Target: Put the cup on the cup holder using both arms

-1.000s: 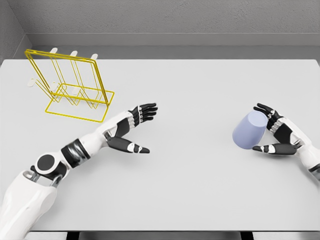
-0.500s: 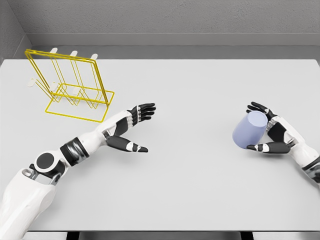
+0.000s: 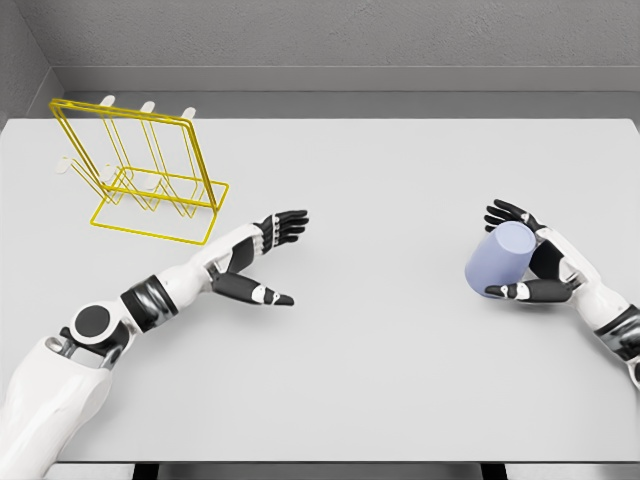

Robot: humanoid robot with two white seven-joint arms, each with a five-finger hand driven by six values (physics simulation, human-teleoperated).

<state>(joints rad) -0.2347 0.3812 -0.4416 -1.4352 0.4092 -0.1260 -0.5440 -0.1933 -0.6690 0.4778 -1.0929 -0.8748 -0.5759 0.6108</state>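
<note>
One unmarked lilac cup (image 3: 499, 258), right hand (image 3: 535, 262) open around it

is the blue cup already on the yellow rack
No, the pale blue plastic cup sits on the white table at the right hand, far from the yellow wire cup holder.

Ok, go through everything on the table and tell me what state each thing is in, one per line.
Cup: upside down, at the table's right, between the right robot hand's open fingers and thumb.
Right robot hand: open, fingers behind the cup and thumb in front of it.
Left robot hand: open, holding nothing, near the table's middle.
Cup holder: upright at far left, no cup on it.
Table: grey, bearing the holder.
</note>
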